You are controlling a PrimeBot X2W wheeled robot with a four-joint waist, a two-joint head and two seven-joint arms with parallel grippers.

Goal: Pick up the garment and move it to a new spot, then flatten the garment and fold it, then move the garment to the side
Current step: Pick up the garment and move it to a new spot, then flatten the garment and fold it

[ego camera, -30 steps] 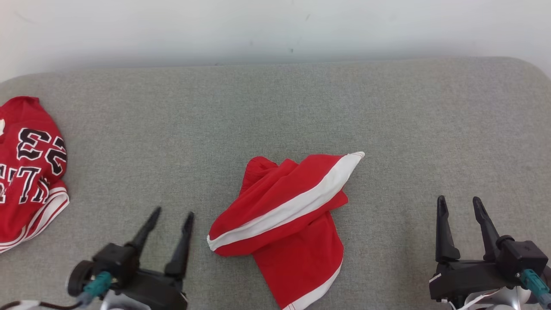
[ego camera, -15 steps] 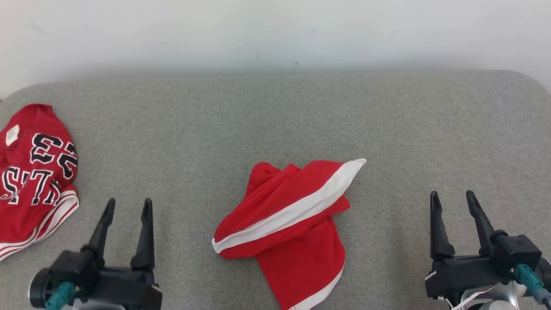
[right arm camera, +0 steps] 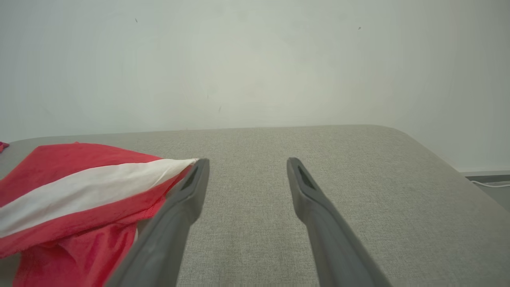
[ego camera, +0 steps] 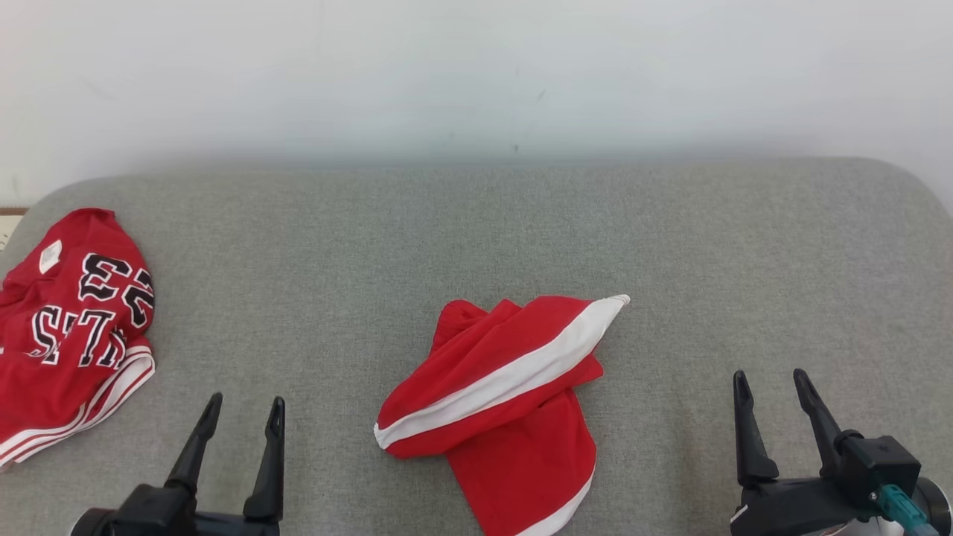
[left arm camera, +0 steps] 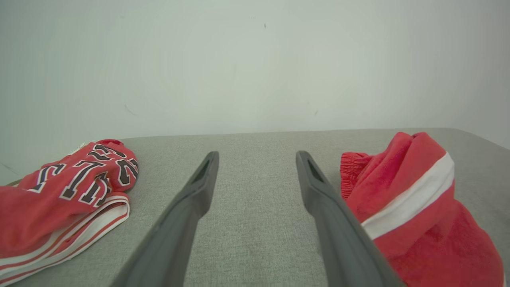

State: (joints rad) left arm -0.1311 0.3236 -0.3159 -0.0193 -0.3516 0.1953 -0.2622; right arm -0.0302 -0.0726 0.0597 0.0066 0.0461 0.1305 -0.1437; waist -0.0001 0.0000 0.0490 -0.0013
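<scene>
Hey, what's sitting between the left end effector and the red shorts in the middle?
Nothing: the head view shows only bare grey cushion between the left end effector and the shorts.

The grey cushion (ego camera: 670, 238) is open along its far edge and whole right side, while the crumpled red shorts (ego camera: 514, 387) block the middle by the near edge and a red jersey (ego camera: 67, 335), well apart from them, crowds the left edge.

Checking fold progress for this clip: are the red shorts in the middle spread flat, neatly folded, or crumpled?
Crumpled. The red shorts lie heaped on the grey surface, one part draped across another, white stripe running diagonally.
</scene>
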